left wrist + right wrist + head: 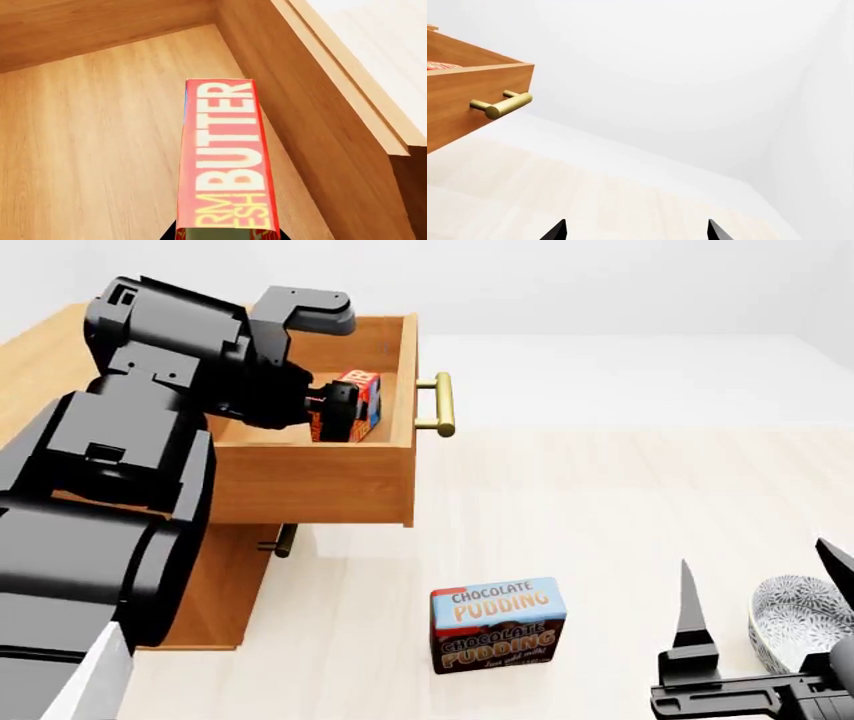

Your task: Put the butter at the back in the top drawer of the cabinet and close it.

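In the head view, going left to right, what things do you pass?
Left arm → butter held in the left end effector inside the open top drawer → brass handle → chocolate pudding box → right end effector → patterned bowl.

Pale wood-plank floor (601, 500), plain white walls (601, 285) — soft, even light

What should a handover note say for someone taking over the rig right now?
Left gripper: shut on the butter, held inside the open top drawer, near its front wall.
Right gripper: open, empty, high over the floor by a patterned bowl.
Done: drawer opened, butter carried in.
Left: release the butter, withdraw, push the drawer shut by its handle.
The pudding box stays on the floor.
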You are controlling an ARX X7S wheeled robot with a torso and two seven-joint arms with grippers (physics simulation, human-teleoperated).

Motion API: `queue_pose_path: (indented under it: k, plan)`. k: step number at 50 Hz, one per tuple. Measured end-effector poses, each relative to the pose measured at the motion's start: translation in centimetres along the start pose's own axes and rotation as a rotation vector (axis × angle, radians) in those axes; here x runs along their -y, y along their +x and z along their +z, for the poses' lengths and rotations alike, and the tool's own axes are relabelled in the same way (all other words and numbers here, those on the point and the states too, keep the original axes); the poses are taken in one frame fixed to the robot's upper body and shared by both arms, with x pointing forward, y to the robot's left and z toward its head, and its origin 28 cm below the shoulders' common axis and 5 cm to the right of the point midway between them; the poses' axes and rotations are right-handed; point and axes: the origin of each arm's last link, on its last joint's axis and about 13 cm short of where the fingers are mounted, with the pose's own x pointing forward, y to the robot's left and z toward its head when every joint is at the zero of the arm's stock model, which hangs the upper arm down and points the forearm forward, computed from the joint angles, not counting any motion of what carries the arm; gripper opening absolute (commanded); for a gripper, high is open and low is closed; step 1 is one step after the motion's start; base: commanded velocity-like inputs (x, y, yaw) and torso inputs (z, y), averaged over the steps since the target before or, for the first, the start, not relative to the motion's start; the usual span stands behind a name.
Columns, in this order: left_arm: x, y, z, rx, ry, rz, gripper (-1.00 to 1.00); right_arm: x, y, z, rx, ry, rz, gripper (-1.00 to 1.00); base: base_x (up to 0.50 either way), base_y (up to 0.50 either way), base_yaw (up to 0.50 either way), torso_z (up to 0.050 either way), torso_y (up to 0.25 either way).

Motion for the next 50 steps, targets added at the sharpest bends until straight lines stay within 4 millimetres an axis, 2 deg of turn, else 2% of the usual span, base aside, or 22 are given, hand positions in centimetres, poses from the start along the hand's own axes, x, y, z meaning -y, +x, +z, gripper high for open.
queue_pose_path:
  k: [15, 28, 41, 50]
  plan:
    - [0.4, 0.0, 0.0, 0.010, -0.045, -0.068, 1.00, 0.0, 0.0, 0.0, -0.002, 0.002, 0.000, 1.00, 0.00, 0.00, 0.00, 0.000, 0.000]
    - [0.3, -0.4, 0.5, 0.056, -0.072, -0.060, 1.00, 0.0, -0.1, -0.1, -0.001, 0.004, -0.002, 1.00, 0.00, 0.00, 0.00, 0.000, 0.000]
    - [0.3, -1.7, 1.8, 0.136, -0.094, -0.022, 1.00, -0.1, -0.1, -0.1, 0.004, 0.005, -0.003, 1.00, 0.00, 0.00, 0.00, 0.000, 0.000]
    - [0.7, -3.6, 3.3, 0.211, -0.099, -0.022, 1.00, -0.1, -0.1, -0.1, 0.008, 0.002, -0.004, 1.00, 0.00, 0.00, 0.00, 0.000, 0.000]
